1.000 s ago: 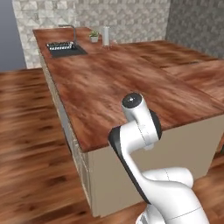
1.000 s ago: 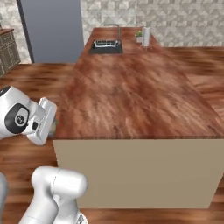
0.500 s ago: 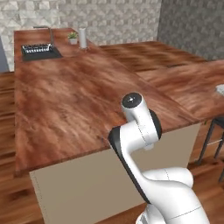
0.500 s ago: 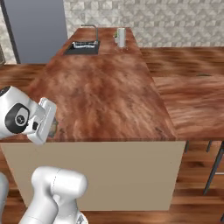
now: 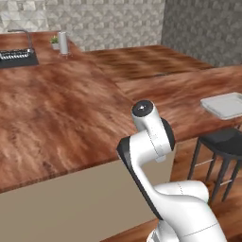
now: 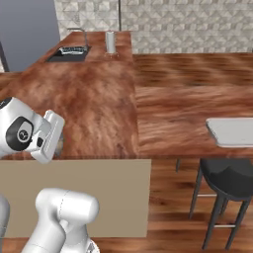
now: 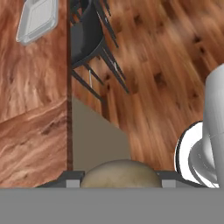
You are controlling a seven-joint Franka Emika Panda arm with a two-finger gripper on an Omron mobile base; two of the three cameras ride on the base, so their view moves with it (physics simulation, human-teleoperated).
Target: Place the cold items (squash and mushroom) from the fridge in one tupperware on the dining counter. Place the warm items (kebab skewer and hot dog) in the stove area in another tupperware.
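- Far left on the surface [image 5: 61, 108], a dark sink [image 5: 16, 57] is set into the wood, with a pale canister [image 5: 63, 43] and a small green plant [image 5: 55, 41] just beside it towards the wall.
- My arm [image 5: 151, 142] rises from the base, folded tight: the upper link climbs to a dark-capped joint, then bends back down, in front of the near edge of the surface.
- In the right base view my wrist [image 6: 47, 136] hangs at the left, just off the near edge of the surface, tilted downward.
- My hand points down and out, so the hand view looks over the edge of the surface onto the wooden floor [image 7: 166, 65].
- My jaws stand part-way apart, and a tan, rounded mushroom [image 7: 120, 174] sits grasped between the finger tips [image 7: 73, 177]; I cannot see its lower half.
- To the right, a pale shallow tupperware [image 5: 224, 105] lies flat on the surface near its near edge, well apart from my hand.
- A black stool [image 5: 226, 142] stands on the floor just below that tupperware, its seat tucked partly under the edge of the surface.
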